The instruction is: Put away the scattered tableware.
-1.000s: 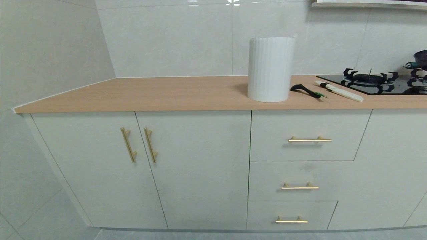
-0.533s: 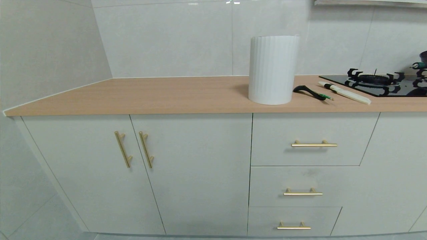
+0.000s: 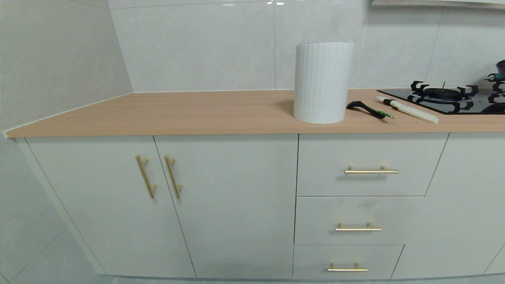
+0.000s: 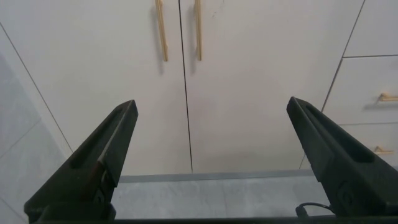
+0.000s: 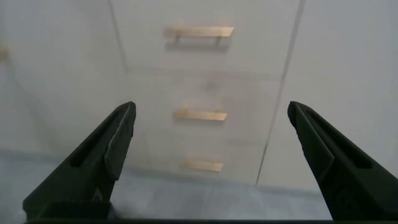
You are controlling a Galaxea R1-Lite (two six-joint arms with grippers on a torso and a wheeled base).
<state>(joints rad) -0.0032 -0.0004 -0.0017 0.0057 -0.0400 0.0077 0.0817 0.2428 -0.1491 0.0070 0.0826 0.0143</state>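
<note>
A long run of pale cabinets [image 3: 236,205] fills the wall in front of the robot; a pair of doors [image 3: 165,205] sits toward the left and a stack of three drawers [image 3: 355,189] toward the right, all with slim brass handles [image 3: 371,171]. A wooden countertop [image 3: 177,112] lies across the top, with a black glass gas hob [image 3: 446,98] at its right end. A tall white ribbed container [image 3: 321,83] stands upright on the counter above the seam between doors and drawers; just right of it, between container and hob, the loose tableware lies flat on the wood. The white knife [image 3: 408,109] is nearer the hob, angled toward the counter's front edge; the black-handled utensil [image 3: 365,108] with a green tip lies beside it, closer to the container, the two near each other but apart. Down low, the left gripper [image 4: 211,104] faces the doors, its fingers spread wide with nothing between them; the right gripper [image 5: 211,107] faces the drawers, likewise spread wide and holding nothing.
</note>
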